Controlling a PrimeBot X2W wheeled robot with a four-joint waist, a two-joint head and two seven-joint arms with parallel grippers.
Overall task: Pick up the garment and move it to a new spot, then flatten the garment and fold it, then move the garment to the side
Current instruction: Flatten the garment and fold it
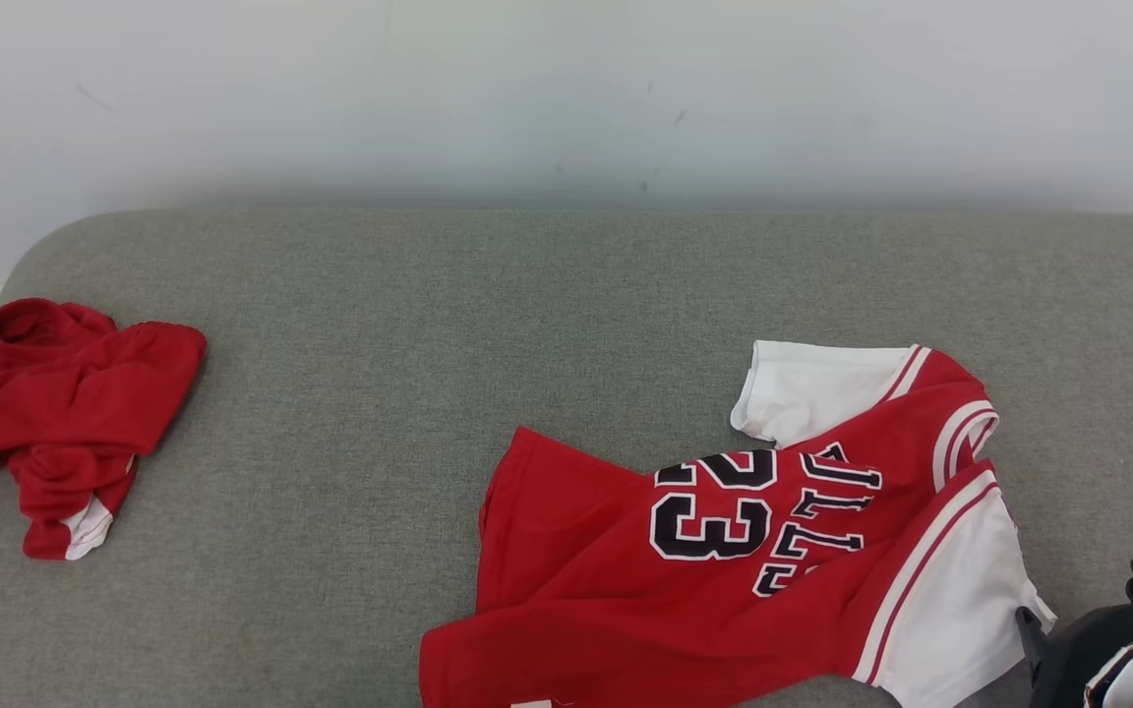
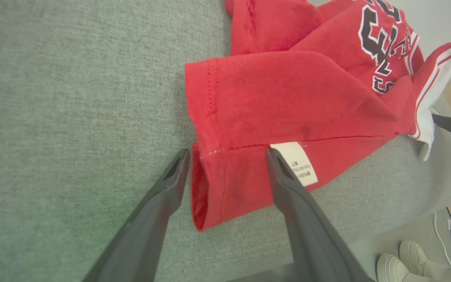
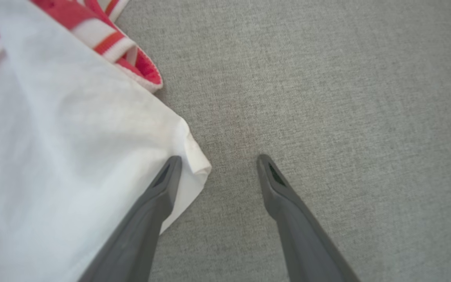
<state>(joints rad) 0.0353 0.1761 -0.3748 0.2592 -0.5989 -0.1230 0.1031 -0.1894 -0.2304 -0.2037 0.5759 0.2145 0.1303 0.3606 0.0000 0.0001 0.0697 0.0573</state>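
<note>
The garment (image 1: 724, 560) is a red jersey with white sleeves and a black "23". It lies rumpled at the front right of the grey padded surface (image 1: 448, 315). In the left wrist view my left gripper (image 2: 227, 154) is open. Its fingers straddle the folded lower hem corner of the jersey (image 2: 288, 94), beside a white care label (image 2: 300, 164). My right gripper (image 3: 218, 158) is open too. Its left finger (image 3: 163, 188) lies over the edge of the white sleeve (image 3: 53, 137), and its right finger is over bare fabric. The dark right wrist (image 1: 1107, 649) shows at the head view's lower right.
A second red garment (image 1: 45, 413) lies bunched at the far left edge of the surface. A pale wall (image 1: 566, 98) runs behind. A person's white shoes (image 2: 401, 262) stand on the floor past the surface's near edge.
</note>
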